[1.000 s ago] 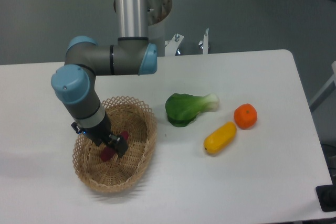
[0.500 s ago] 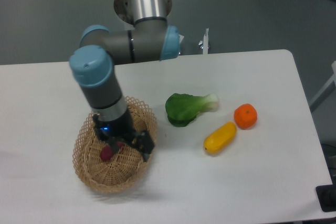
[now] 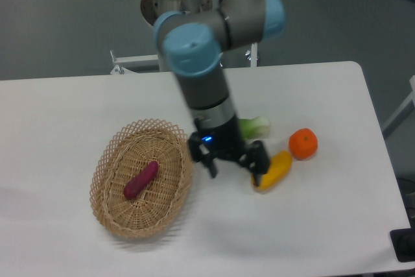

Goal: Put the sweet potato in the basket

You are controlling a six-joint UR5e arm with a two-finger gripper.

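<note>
The sweet potato [image 3: 141, 180] lies inside the wicker basket [image 3: 110, 215]. The tool [image 3: 235, 168] is spread open and gripping nothing, just beside the yellow vegetable [image 3: 277, 169].

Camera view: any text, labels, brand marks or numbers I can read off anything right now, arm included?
None can be read.
Gripper: no lettering shows on it or on the arm; only a small blue light near the wrist.
Basket: plain wicker, no tag.
Sweet potato, yellow vegetable, orange fruit, green vegetable: no stickers visible.
Table: bare white, no markings.
</note>
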